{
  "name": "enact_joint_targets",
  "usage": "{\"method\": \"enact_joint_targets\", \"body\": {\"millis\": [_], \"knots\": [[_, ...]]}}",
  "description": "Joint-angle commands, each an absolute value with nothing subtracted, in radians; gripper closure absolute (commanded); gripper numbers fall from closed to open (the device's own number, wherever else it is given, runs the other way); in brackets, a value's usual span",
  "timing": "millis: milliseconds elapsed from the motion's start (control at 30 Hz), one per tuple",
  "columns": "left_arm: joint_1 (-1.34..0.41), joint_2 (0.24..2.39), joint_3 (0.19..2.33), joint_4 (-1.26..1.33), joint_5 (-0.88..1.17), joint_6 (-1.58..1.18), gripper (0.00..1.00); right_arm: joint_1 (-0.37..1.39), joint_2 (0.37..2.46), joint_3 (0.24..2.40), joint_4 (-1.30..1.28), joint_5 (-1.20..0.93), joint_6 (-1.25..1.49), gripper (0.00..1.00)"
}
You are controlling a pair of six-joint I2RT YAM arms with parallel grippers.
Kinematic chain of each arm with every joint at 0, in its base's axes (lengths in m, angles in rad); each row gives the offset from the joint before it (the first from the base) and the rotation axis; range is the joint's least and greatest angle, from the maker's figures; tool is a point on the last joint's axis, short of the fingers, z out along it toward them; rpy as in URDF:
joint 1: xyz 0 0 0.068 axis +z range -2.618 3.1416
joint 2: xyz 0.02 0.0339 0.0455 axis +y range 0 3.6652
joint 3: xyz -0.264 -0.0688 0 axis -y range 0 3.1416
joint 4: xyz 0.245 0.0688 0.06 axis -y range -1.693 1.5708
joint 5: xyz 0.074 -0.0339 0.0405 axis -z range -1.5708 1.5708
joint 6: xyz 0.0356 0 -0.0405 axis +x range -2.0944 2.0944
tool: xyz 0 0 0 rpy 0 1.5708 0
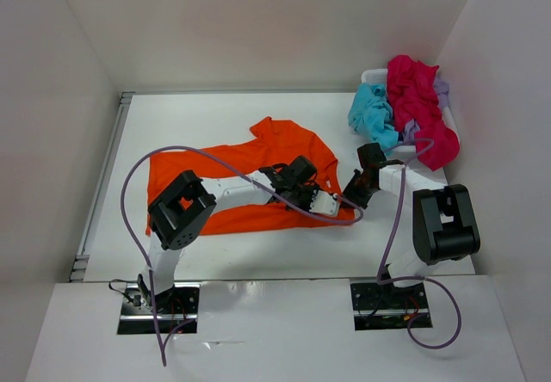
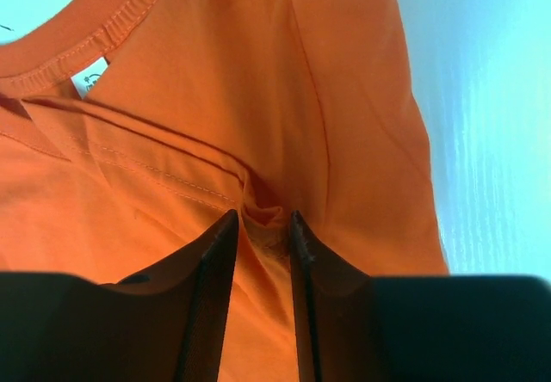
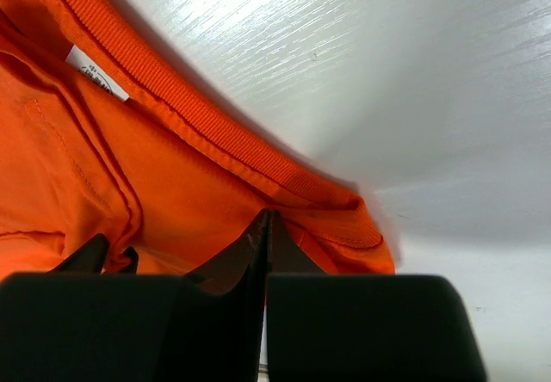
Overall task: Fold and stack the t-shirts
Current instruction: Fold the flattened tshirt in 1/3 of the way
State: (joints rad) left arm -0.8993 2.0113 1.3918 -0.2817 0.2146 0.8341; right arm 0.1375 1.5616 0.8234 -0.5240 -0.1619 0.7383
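Gripping the orange t-shirt [image 1: 258,141] near its collar

The left gripper [image 2: 263,218] keeps narrow jaws, and a small fold of the shirt is bunched between them. The right gripper [image 3: 265,218] has its jaws pressed fully together, tips at the collar edge; whether cloth is caught there I cannot tell. Far right of both jaws, the turquoise t-shirt [image 1: 372,111], magenta t-shirt [image 1: 417,98] and lavender t-shirt [image 1: 442,89] are heaped in the white basket [image 1: 372,76].

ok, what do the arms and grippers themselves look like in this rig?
The left arm and right arm have white links with blocky black joint housings. A purple cable loops loosely along each from its base. The left gripper and right gripper are black, with dark tapered fingers. No markings are readable.
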Motion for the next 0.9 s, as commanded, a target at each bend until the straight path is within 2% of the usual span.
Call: {"method": "enact_joint_targets", "body": {"millis": [0, 167, 300, 533, 633, 767, 867], "knots": [[-0.896, 2.023, 1.445, -0.282, 0.264, 0.831, 0.66, 0.132, 1.536, 0.808, -0.508, -0.164, 0.726, 1.00], [-0.896, 2.023, 1.411, -0.282, 0.244, 0.844, 0.91, 0.132, 1.536, 0.808, -0.508, -0.164, 0.726, 1.00], [-0.852, 2.013, 1.401, -0.243, 0.164, 0.756, 0.95, 0.132, 1.536, 0.808, -0.508, -0.164, 0.726, 1.00], [-0.785, 1.974, 1.353, -0.161, 0.049, 0.529, 0.94, 0.132, 1.554, 0.808, -0.517, -0.155, 0.726, 1.00], [-0.767, 1.974, 1.344, -0.161, 0.016, 0.436, 0.89, 0.132, 1.554, 0.808, -0.517, -0.146, 0.726, 1.00], [-0.755, 1.974, 1.344, -0.152, -0.026, 0.335, 0.76, 0.132, 1.554, 0.808, -0.526, -0.137, 0.726, 1.00], [-0.732, 1.965, 1.344, -0.143, -0.095, 0.281, 0.75, 0.132, 1.545, 0.808, -0.535, -0.127, 0.726, 1.00]]}}
